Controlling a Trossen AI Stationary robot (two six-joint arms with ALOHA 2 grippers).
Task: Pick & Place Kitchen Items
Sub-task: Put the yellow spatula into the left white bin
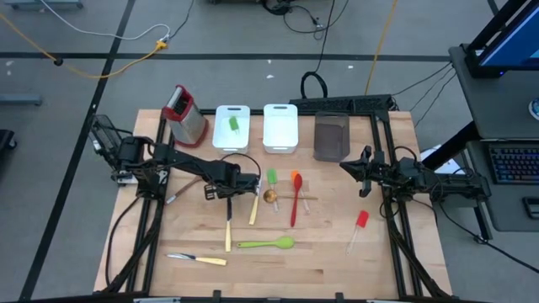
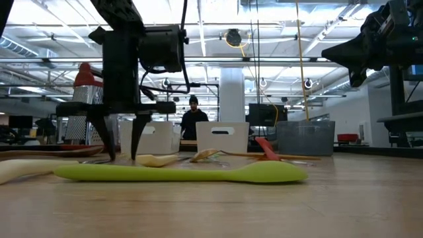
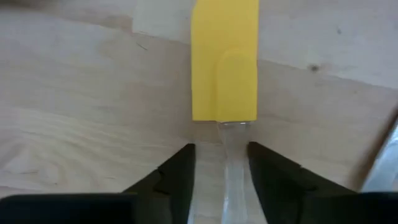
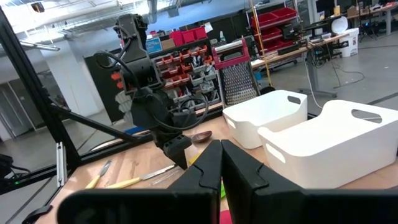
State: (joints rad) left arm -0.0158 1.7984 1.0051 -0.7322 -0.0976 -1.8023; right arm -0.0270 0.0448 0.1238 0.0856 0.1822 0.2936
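Under the left claw [image 3: 221,165], parted astride its clear handle, the yellow spatula [image 3: 224,59] points blade-forward, lengthwise between the fingers.

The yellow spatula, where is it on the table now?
The yellow spatula lies flat on the wood, left of the table's middle. The left tool is directly over it, its open fingers either side of the clear handle.

The spatula [image 3: 224,62] lies flat on the desk [image 1: 337,261], its handle running between the left gripper [image 3: 221,180]'s parted jaws and its blade just ahead of them. A long spoon [image 2: 178,173] lies nearer the desk's front edge (crosswise). Beyond the jaws stand the grater [image 1: 185,114] and bins [image 1: 280,126].
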